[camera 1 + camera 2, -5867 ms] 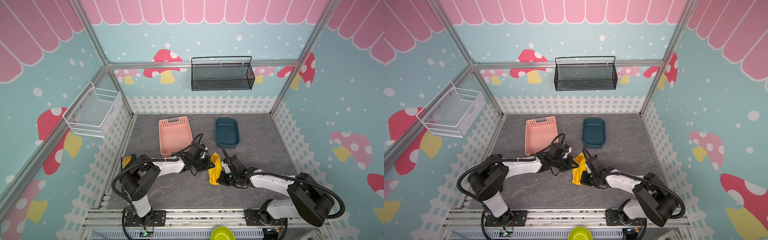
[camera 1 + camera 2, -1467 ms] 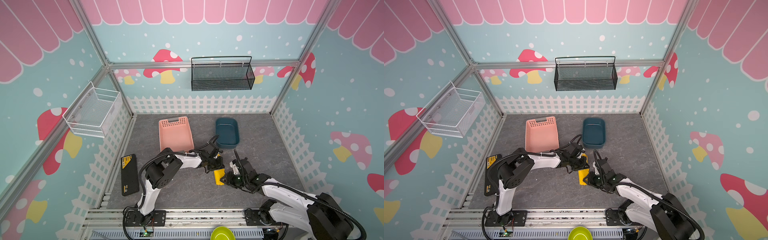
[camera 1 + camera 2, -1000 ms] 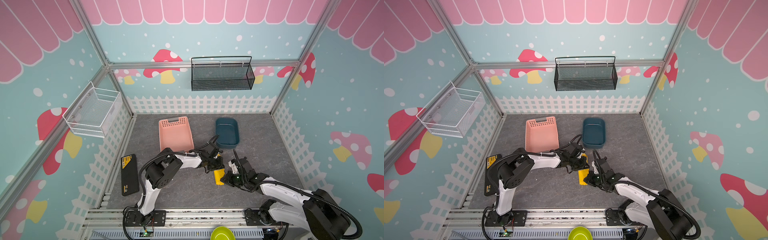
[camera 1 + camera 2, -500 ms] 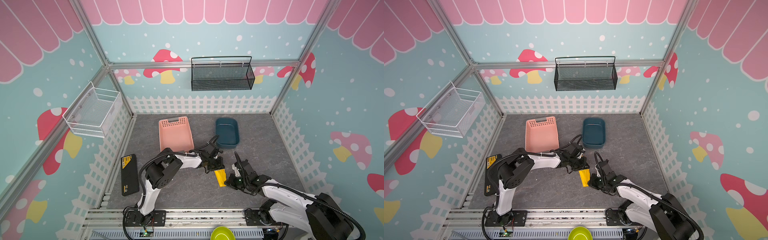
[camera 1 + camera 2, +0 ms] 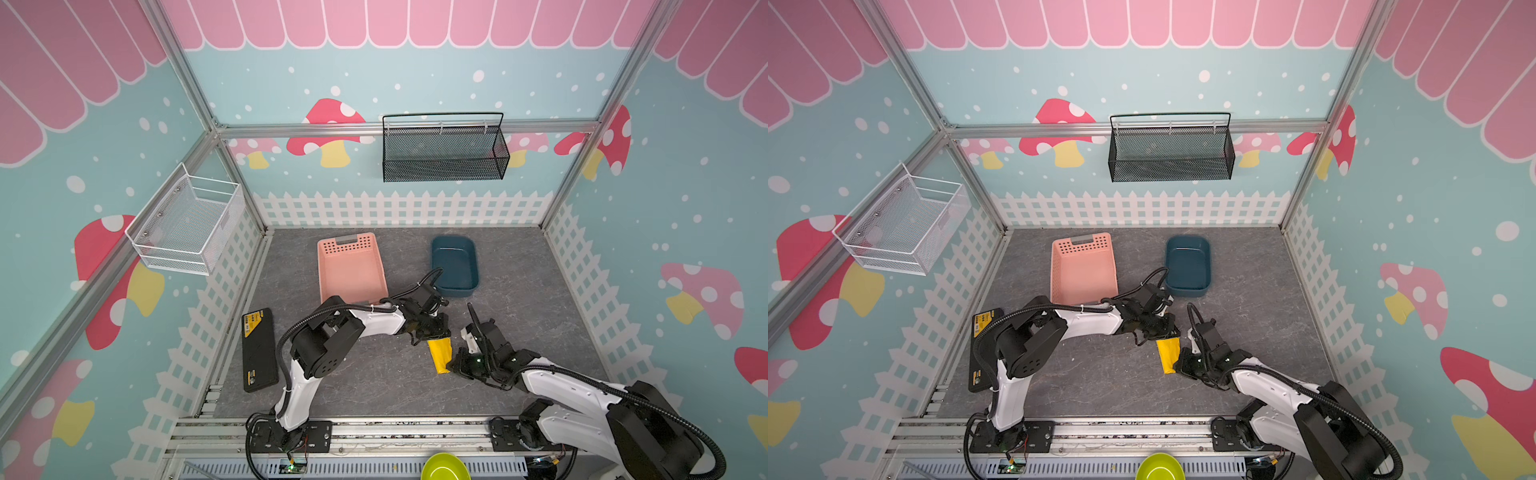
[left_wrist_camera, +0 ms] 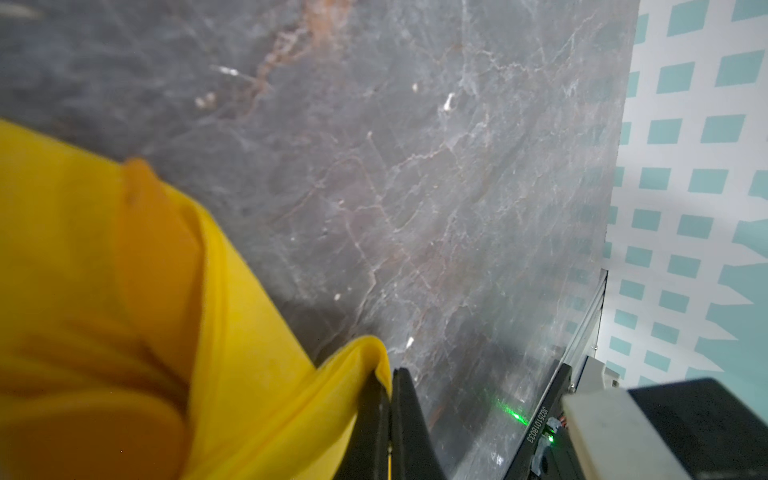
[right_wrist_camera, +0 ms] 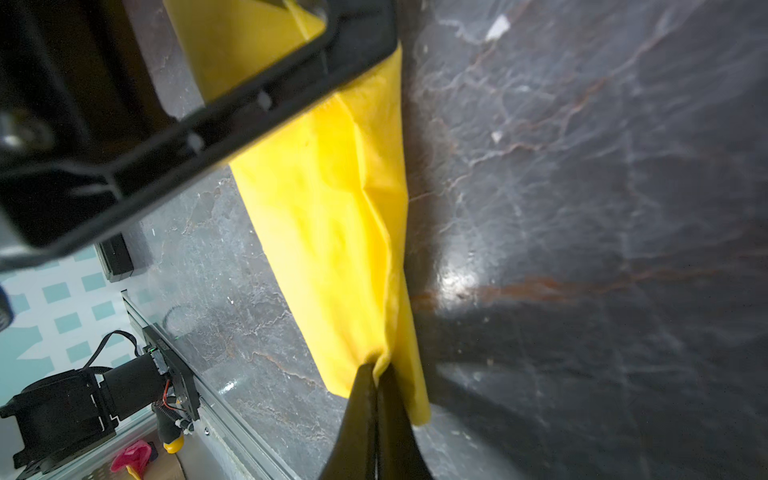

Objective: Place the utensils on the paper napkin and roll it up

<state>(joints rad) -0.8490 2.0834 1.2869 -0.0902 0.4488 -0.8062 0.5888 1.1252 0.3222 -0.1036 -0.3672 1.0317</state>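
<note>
- In both top views the napkin (image 5: 440, 357) (image 5: 1168, 356) lies as a narrow roll on the worktop (image 5: 374, 386), between the middle and the front edge, running front to back.
- There the left hand (image 5: 434, 336) (image 5: 1168, 336) sits on its back end and the right hand (image 5: 455, 365) (image 5: 1180, 365) at its front end. A basket (image 5: 351, 245) and a tub (image 5: 455, 286) stand nearer the back edge.
- Left wrist: the left hand (image 6: 388, 388), fingers together, pinches an edge of the napkin (image 6: 249, 332). A darker orange patch in the fold is too blurred to name.
- Right wrist: the right hand (image 7: 376, 374), fingers together, clamps a fold of the napkin (image 7: 332, 208) near one end. The left hand's black frame covers the other end.
</note>
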